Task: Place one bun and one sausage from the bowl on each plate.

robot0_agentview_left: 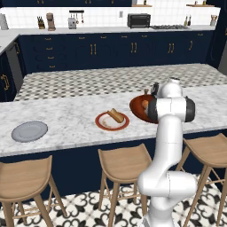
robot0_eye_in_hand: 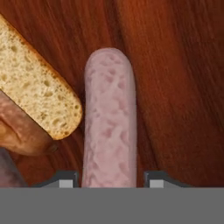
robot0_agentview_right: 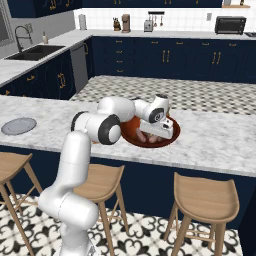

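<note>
A pale pink sausage [robot0_eye_in_hand: 109, 122] lies in the reddish-brown bowl [robot0_eye_in_hand: 175, 87], and my gripper [robot0_eye_in_hand: 111, 181] is down over its near end. One fingertip stands on each side of it with a thin gap, so the jaws are open and narrow. A cut bun [robot0_eye_in_hand: 35, 83] lies to the sausage's left, resting on a darker sausage [robot0_eye_in_hand: 22, 131]. The bowl [robot0_agentview_left: 136, 110] sits on the marble counter under my hand [robot0_agentview_right: 159, 125]. The red-rimmed plate [robot0_agentview_left: 101, 123] holds a bun [robot0_agentview_left: 116, 115]. Far left is the grey plate [robot0_agentview_left: 29, 131], with nothing on it.
Wooden stools [robot0_agentview_left: 124, 162] line the near side of the counter [robot0_agentview_left: 71, 115]. My own arm [robot0_agentview_left: 170, 111] hides part of the bowl in the left base view. A sink [robot0_agentview_right: 32, 52] and dark cabinets stand behind.
</note>
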Controlling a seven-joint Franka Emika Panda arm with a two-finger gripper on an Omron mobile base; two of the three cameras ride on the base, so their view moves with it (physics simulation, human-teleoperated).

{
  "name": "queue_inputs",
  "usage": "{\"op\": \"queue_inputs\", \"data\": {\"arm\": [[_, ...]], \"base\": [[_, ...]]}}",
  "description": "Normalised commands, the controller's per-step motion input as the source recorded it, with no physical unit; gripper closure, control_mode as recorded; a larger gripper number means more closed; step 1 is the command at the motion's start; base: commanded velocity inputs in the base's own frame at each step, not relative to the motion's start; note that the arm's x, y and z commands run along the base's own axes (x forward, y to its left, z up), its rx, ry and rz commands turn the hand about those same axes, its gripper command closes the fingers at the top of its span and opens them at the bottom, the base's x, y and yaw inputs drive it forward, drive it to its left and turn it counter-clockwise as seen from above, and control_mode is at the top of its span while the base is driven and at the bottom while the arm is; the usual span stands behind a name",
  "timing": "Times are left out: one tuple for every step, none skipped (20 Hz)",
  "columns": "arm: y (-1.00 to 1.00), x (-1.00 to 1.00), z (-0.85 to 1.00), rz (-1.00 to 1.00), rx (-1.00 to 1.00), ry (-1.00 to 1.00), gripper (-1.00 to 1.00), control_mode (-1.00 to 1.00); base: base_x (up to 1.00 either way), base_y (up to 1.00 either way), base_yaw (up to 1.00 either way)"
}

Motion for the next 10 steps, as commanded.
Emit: {"op": "queue_inputs", "data": {"arm": [[0.00, 0.01, 0.00, 0.00, 0.00, 0.00, 1.00, -1.00], [0.00, 0.00, 0.17, 0.00, 0.00, 0.00, 1.00, -1.00], [0.00, -0.03, 0.55, -0.03, 0.00, 0.00, 1.00, -1.00], [0.00, -0.34, 0.84, 0.00, 0.00, 0.00, 1.00, -1.00], [-0.26, -0.39, 1.00, 0.00, 0.00, 0.00, 1.00, -1.00], [0.00, -0.44, 1.00, 0.00, 0.00, 0.00, 1.00, -1.00], [0.03, -0.33, 1.00, -0.03, 0.00, 0.00, 1.00, -1.00], [0.11, -0.62, 1.00, 0.00, 0.00, 0.00, 1.00, -1.00], [0.53, -0.76, 0.94, 0.00, -0.01, 0.00, 1.00, -1.00], [0.79, -0.94, 0.83, 0.00, -0.01, 0.00, 1.00, -1.00]], "base": [[0.00, 0.00, 0.00], [0.00, 0.00, 0.00], [0.00, 0.00, 0.00], [0.00, 0.00, 0.00], [0.00, 0.00, 0.00], [0.00, 0.00, 0.00], [0.00, 0.00, 0.00], [0.00, 0.00, 0.00], [0.00, 0.00, 0.00], [0.00, 0.00, 0.00]]}}
